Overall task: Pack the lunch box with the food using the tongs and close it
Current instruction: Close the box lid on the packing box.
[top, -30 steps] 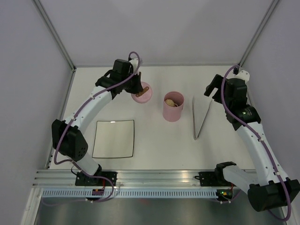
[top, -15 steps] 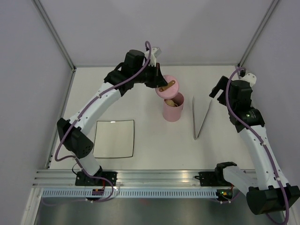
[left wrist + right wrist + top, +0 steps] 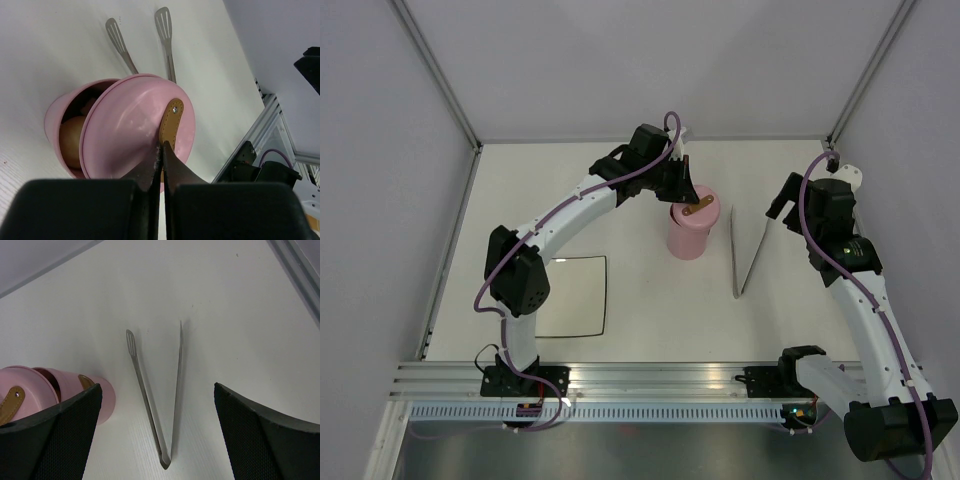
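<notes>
The pink lunch box (image 3: 688,238) stands mid-table with a beige ball of food (image 3: 72,141) showing inside. Its round pink lid (image 3: 135,125) hangs tilted over the mouth and covers most of it; the left part of the opening shows. My left gripper (image 3: 162,146) is shut on the lid's brown strip handle (image 3: 171,120), seen from above as the left gripper (image 3: 682,192). The silver tongs (image 3: 744,256) lie on the table right of the box, and the tongs (image 3: 155,405) lie below my open, empty right gripper (image 3: 157,387).
A flat white square plate (image 3: 575,300) lies front left, partly under the left arm. The table's back wall and side rails frame the work area. The right arm's wrist (image 3: 820,205) hovers near the right edge.
The left arm has swung right, carrying the lid from the table's back left to over the lunch box. The right arm has barely shifted.
</notes>
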